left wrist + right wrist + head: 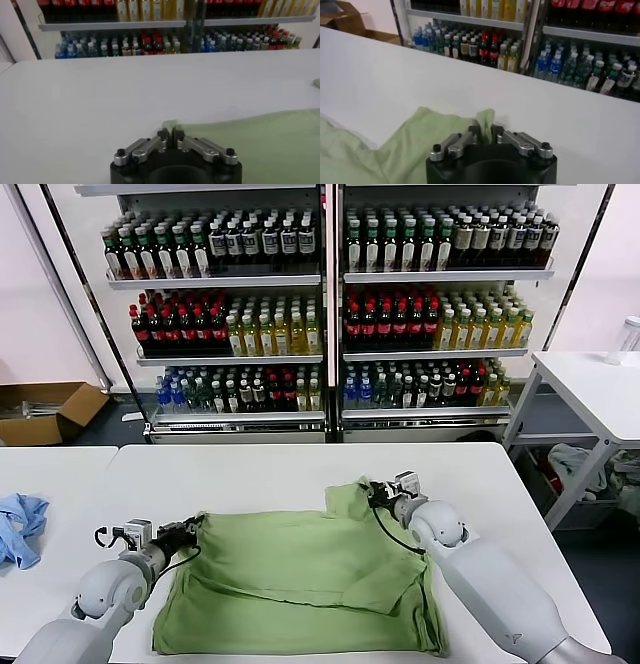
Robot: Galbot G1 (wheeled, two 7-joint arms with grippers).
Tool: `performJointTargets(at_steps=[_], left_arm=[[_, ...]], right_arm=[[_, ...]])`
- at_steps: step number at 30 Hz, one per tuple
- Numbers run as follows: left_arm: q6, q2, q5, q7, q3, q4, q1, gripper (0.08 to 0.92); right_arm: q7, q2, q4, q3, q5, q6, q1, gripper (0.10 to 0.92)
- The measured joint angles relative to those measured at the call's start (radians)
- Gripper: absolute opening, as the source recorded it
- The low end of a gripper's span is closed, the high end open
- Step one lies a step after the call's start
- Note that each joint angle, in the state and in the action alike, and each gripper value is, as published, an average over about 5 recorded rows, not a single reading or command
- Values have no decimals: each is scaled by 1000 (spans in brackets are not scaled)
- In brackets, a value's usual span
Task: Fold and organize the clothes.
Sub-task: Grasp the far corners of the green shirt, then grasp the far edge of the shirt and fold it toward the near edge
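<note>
The left gripper (193, 527) is clamped on the far-left corner of the polo shirt (300, 579), its fingertips (163, 134) pressed together with a small nub of light green fabric pinched between them just above the tabletop (250, 474). From that gripper the shirt spreads away toward the right arm, lying flat and somewhat rumpled, with a diagonal crease running across it.

The right gripper (371, 492) is likewise closed on the polo shirt, holding a raised peak of fabric at the far-right corner; in the right wrist view the cloth stands up between its fingertips (475, 131), and the rest drapes down and back from that gripper onto the tabletop. The two grippers sit at opposite ends of the shirt's far edge, well apart.

Beyond the left gripper, farther out on its outer side, a crumpled light blue cloth (20, 527) lies on the tabletop. Past both grippers stand shelves of bottled drinks (325, 304).
</note>
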Motion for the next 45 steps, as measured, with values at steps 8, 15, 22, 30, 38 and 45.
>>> performJointTargets(at_steps=[8, 15, 22, 30, 38, 45], left_arm=[[-47, 13, -2, -5, -10, -25, 15, 86], [-108, 35, -4, -5, -34, -74, 42, 86], [-165, 56, 12, -10, -57, -136, 80, 86], [-196, 71, 51, -46, -87, -227, 150, 86], [-157, 58, 168, -122, -113, -364, 288, 86], [-149, 47, 254, -175, -129, -446, 403, 86]], right_arm=[[8, -21, 48, 6, 25, 17, -16, 107], [33, -60, 135, 26, 46, 49, -37, 107], [58, -134, 261, 70, 85, 66, -71, 107], [77, -259, 457, 154, 120, 84, -179, 107], [103, -322, 655, 249, 100, 106, -390, 107], [121, -354, 779, 312, 62, 121, -568, 107]])
